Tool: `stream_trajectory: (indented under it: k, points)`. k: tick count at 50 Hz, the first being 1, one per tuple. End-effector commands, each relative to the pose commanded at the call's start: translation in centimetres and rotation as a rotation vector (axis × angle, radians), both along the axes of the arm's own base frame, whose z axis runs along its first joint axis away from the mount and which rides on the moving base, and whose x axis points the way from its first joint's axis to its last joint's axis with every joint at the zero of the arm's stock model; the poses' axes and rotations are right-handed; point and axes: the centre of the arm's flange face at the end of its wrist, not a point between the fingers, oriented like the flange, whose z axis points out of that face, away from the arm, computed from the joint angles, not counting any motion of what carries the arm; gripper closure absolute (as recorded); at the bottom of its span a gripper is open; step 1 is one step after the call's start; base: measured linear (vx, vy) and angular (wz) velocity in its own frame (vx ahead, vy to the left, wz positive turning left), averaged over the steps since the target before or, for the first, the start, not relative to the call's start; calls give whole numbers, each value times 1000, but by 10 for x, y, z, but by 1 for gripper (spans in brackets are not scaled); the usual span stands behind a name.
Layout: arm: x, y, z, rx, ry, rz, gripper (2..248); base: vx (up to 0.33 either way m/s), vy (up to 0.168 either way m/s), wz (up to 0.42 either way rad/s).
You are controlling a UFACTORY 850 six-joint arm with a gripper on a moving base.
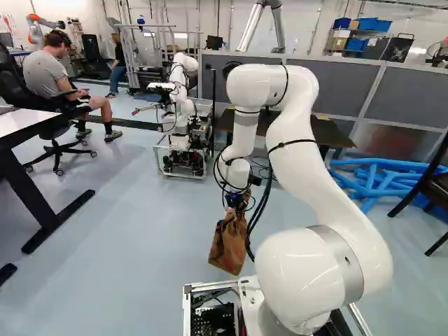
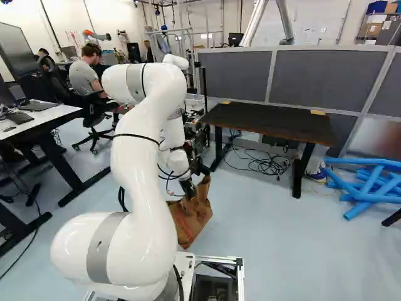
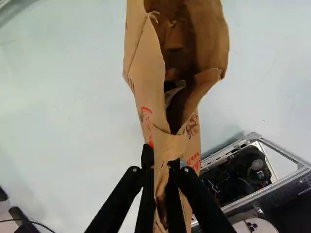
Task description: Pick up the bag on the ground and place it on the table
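Bag (image 2: pixel 192 219) in hand (image 2: pixel 190 192), table (image 2: pixel 263 123) beyond

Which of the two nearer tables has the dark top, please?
The table before the grey partition, beside the blue tubes; the desk with the keyboard is white-topped.

Bag (image 3: pixel 146 73): creased matt paper
Arm (image 1: pixel 308 168): smooth, glossy
Base frame (image 3: pixel 265 191): bare metal
Floor (image 1: pixel 140 210): smooth, faintly glossy
Partition panels (image 2: pixel 326 75): matt, cloth-like
Table (image 2: pixel 269 122): matt top
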Motion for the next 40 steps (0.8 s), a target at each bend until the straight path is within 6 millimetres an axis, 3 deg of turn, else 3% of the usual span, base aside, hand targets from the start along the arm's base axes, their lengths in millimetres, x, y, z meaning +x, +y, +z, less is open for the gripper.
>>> stream_trajectory:
  k: [40]
  points:
    - [-28,6,59,5,-40,18,229,0,0,0]
